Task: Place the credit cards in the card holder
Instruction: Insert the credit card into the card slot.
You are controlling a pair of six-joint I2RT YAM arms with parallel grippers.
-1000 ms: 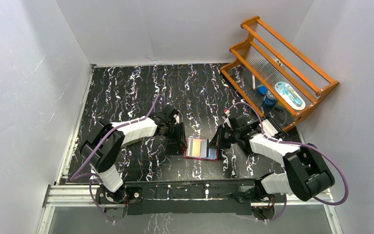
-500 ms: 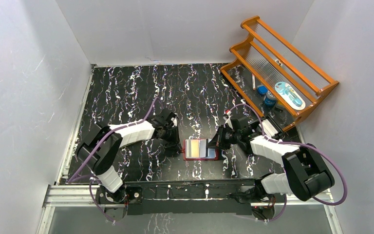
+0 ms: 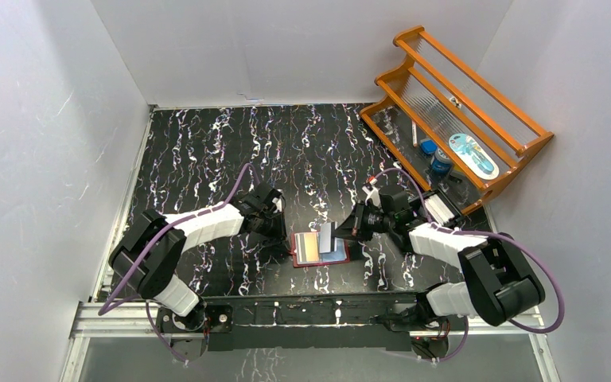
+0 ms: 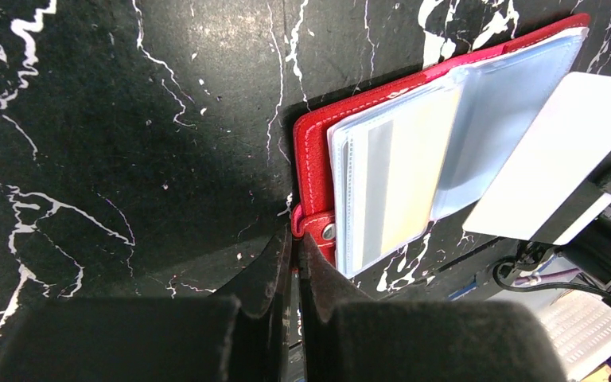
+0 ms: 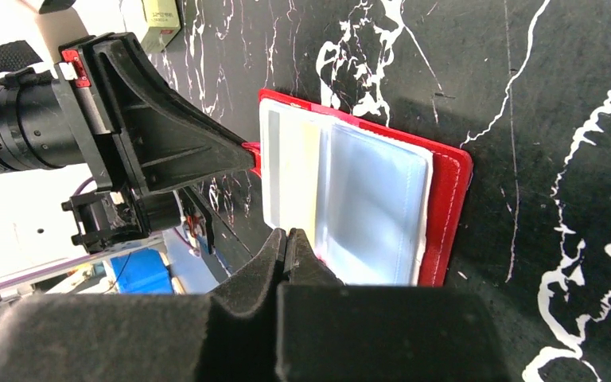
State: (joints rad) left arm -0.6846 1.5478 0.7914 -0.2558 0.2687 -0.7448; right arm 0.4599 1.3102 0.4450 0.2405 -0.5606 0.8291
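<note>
Right jaws clench pale card (image 4: 553, 163), tilted over frame-right half of open card holder (image 4: 312, 159), long axes roughly parallel; left jaws pinch holder's snap tab (image 4: 322, 229).

Left arm (image 3: 207, 224) and right arm (image 3: 437, 239): white link shells, bulky black joint housings, black wrists. A purple cable (image 3: 398, 169) loops along each arm. Fingers (image 4: 267, 274) on both are matte black, wedge-shaped, tapering to thin tips. A small red tag (image 5: 75, 68) marks one finger mount. Bases sit on a black plate (image 3: 310, 309) over a silver rail (image 3: 123, 318).
</note>
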